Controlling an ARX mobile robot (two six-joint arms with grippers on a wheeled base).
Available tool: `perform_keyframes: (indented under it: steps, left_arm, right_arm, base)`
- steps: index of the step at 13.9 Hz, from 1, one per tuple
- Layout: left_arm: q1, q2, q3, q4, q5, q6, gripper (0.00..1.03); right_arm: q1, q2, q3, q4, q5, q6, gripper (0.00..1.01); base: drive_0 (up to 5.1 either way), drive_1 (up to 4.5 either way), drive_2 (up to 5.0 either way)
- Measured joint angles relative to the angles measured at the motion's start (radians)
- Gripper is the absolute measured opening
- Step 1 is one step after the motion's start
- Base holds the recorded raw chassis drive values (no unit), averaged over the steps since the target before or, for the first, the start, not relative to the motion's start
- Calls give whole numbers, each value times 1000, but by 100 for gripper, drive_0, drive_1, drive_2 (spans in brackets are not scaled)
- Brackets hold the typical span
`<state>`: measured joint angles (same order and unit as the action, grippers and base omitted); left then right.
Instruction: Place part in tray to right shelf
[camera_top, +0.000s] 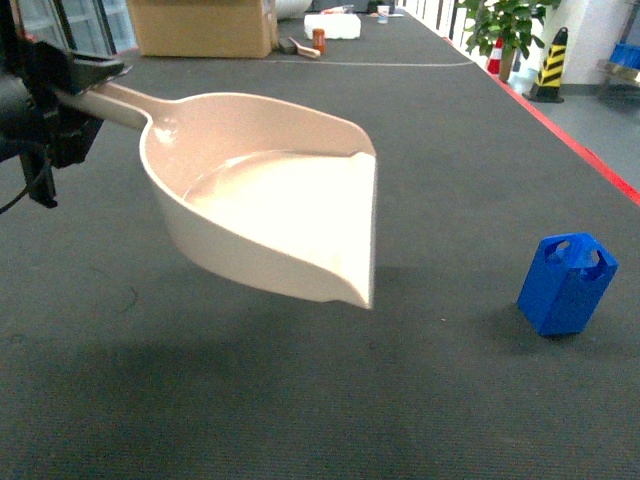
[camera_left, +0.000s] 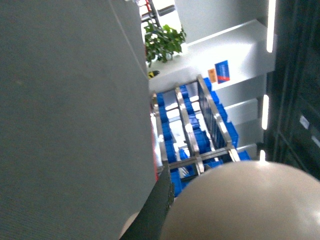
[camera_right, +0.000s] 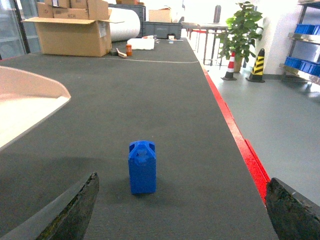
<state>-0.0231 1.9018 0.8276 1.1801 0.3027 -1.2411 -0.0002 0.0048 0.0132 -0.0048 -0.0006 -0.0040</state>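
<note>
The beige tray (camera_top: 270, 200) hangs tilted above the dark table, its handle (camera_top: 110, 105) clamped in my left gripper (camera_top: 60, 105), which is shut on it. In the left wrist view the tray's rounded back (camera_left: 240, 205) fills the lower right beside one dark finger (camera_left: 155, 210). The blue part (camera_top: 567, 283) stands on the table to the tray's right, apart from it. My right gripper (camera_right: 182, 179) is wide open and holds nothing. The part (camera_right: 142, 167) stands upright ahead of it, nearer the left finger. A steel shelf rack (camera_left: 195, 135) with blue crates shows beyond the table.
A red strip (camera_top: 580, 150) marks the table's right edge, with floor beyond it. A cardboard box (camera_top: 200, 25) and a white box (camera_top: 332, 25) sit at the far end. Striped cones (camera_top: 550, 65) and a plant (camera_top: 505, 25) stand off the table.
</note>
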Motion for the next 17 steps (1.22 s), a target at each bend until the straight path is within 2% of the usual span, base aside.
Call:
perform_keyframes:
  steps: [4,6,10,13,14,15,17]
  left_arm:
    - [-183,-1,-7,104,-48,-93,13]
    - [-231,48,-5,97,-51,-138,13]
    - [-256,76,-5,100,-85,-198,13]
    - [-256,76,-5,100,-86,-201,13]
    - [-256,76,-5,100,-87,-201,13]
    - [-255,76,-5,100,-90,-201,13]
    - [-255,76,-5,99,-90,-203,13]
  right_arm:
    - [0,0,0,0,0,0,98]
    - [0,0,0,0,0,0,98]
    - [0,0,0,0,0,0,98]
    - [0,0,0,0,0,0,98]
    - [17,21,21,-82,51,-15,98]
    - [43,204,61,-107,130,-41,98]
    - [-15,518,73,122,89,-41,98]
  base:
    - [0,0,0]
    - [0,0,0]
    - [0,0,0]
    - [0,0,0]
    - [0,0,0]
    - [0,0,0]
    - [0,0,0]
